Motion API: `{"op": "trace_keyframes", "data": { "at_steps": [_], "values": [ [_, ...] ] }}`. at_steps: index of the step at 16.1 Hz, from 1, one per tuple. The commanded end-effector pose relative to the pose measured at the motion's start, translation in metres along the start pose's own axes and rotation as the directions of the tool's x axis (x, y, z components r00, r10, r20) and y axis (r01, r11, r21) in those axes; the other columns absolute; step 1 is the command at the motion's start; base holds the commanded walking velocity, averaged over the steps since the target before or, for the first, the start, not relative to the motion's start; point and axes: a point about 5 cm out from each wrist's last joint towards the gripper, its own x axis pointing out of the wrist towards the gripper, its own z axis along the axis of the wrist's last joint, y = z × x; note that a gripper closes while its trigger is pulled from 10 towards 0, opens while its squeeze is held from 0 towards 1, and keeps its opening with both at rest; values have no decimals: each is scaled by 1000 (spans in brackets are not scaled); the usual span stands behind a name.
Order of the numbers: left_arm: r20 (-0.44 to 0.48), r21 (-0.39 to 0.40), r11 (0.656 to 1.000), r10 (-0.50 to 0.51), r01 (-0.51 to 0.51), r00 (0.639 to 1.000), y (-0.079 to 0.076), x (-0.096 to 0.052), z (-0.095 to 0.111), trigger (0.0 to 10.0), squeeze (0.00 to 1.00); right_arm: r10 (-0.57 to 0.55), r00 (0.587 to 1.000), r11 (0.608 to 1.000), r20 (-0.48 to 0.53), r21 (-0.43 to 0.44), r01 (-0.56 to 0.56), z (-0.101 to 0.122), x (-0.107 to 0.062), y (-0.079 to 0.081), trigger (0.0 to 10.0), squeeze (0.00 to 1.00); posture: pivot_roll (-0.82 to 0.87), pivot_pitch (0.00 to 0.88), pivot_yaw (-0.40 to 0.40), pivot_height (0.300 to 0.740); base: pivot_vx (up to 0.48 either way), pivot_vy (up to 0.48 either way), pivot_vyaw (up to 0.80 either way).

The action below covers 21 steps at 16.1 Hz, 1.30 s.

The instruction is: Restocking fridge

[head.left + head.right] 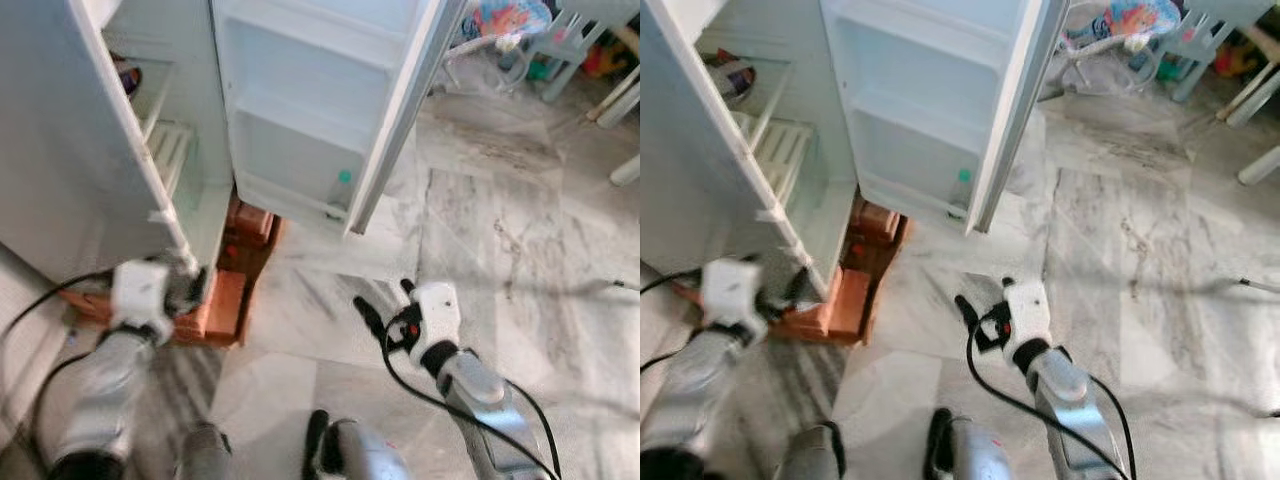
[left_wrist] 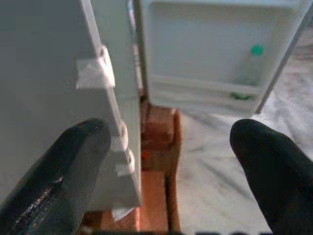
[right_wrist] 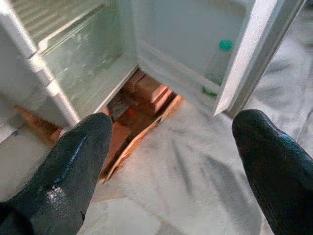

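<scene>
The left gripper [image 2: 171, 161], fingers spread and empty, sits at the fridge [image 1: 60, 180] edge and could snag there. A bottle [image 1: 341, 192] stands in the door [image 1: 330, 110] shelf. The right gripper [image 1: 382, 303] hovers open, empty.

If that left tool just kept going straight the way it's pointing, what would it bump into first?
Most likely the lower edge of the fridge's side wall, which sits between the open fingers of the left tool. Depth is hard to judge, but that edge looks nearest.
</scene>
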Motion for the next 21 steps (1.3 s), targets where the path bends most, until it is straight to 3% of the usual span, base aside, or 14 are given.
{"op": "trace_keyframes", "data": {
  "at_steps": [1, 2, 6, 10, 14, 21],
  "values": [
    [30, 30, 999, -16, 15, 999, -8, 2, 8, 10000, 0, -46, 999, 999, -8, -18, 46, 0, 0, -9, 10000, 0, 85, 196, -127, 740, 0, -446, 0],
    [69, 32, 999, 5, -7, 998, -7, 3, 22, 10000, 0, -46, 999, 999, 10, -23, 46, 6, 5, -9, 10000, 0, 101, 202, -128, 740, 0, -439, 0],
    [98, 58, 998, -26, 21, 995, -21, -1, 37, 10000, 0, -28, 999, 997, 44, -66, 31, 17, 13, -7, 10000, 0, 126, 219, -124, 740, 0, -445, 0],
    [52, 43, 999, 0, -2, 999, -26, -5, 30, 10000, 0, -3, 998, 994, 65, -107, 10, 21, 20, 2, 10000, 0, 113, 225, -123, 740, 236, -374, -117],
    [54, 38, 999, -13, 11, 998, -33, 6, 33, 10000, 0, 13, 997, 992, 80, -126, -3, 21, 20, 8, 10000, 0, 102, 206, -109, 740, 443, 0, -661],
    [-7, -1, 998, 56, -56, 998, -29, 8, 13, 10000, 0, -73, 983, 995, 167, -56, 83, 23, 10, 0, 10000, 0, 88, 169, -127, 740, 479, 0, 0]
  ]
}}
